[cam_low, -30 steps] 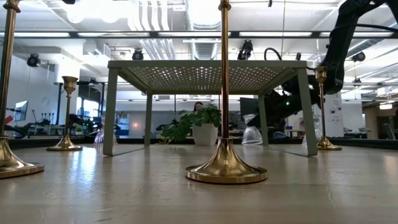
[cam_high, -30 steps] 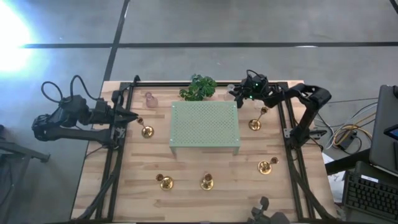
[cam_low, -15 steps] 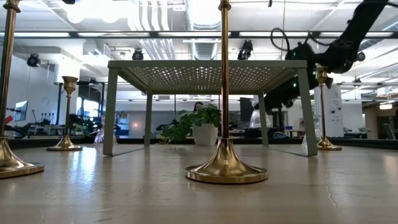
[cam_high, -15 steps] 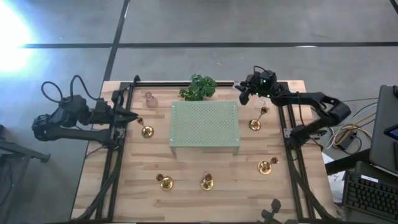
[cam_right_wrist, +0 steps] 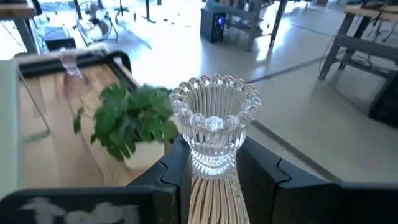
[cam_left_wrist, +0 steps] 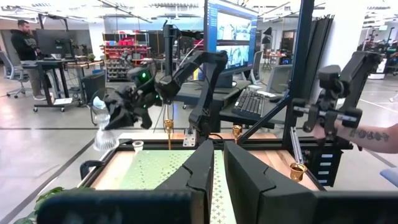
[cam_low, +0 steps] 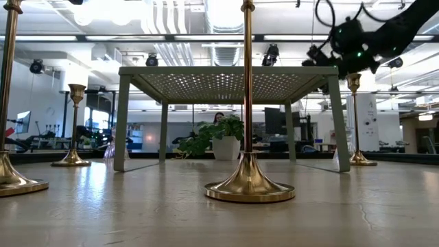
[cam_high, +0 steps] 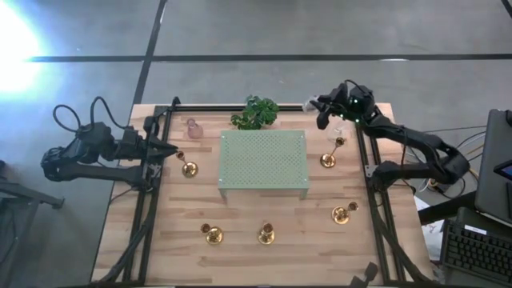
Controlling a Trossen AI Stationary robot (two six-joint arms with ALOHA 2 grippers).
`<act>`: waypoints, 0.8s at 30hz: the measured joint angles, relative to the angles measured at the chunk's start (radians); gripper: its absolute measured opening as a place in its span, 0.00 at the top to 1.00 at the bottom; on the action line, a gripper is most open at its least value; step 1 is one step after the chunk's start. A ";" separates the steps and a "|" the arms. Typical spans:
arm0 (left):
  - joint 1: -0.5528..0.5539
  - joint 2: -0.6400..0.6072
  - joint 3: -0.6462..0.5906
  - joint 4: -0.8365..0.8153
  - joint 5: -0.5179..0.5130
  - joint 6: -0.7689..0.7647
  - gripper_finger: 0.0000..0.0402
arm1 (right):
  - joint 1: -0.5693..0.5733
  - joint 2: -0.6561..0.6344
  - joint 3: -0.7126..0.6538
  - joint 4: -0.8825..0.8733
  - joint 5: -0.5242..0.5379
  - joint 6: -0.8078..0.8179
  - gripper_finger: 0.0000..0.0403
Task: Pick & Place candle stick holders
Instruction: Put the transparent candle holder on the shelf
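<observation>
Right tool [cam_right_wrist: 211,171] clamped on stem of clear ribbed glass candle holder [cam_right_wrist: 214,127], raised at far right. Judged fragile, slippery; grip stem low. Left tool [cam_left_wrist: 214,171] closed, empty.

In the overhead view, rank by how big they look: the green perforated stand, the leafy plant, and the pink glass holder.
1. The green perforated stand looks by far the largest.
2. The leafy plant, behind the stand's far edge, is clearly smaller.
3. The pink glass holder, near the table's far left corner, is the smallest.
</observation>
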 joint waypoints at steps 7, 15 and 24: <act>0.000 0.000 0.000 0.000 0.000 0.000 0.89 | 0.011 -0.090 0.107 -0.178 -0.015 0.006 0.78; 0.000 0.000 0.000 0.000 0.000 0.000 0.89 | 0.116 -0.134 0.248 -0.361 -0.048 0.017 0.78; 0.000 0.000 0.000 0.000 0.000 0.000 0.89 | 0.312 -0.147 0.347 -0.490 -0.058 0.057 0.78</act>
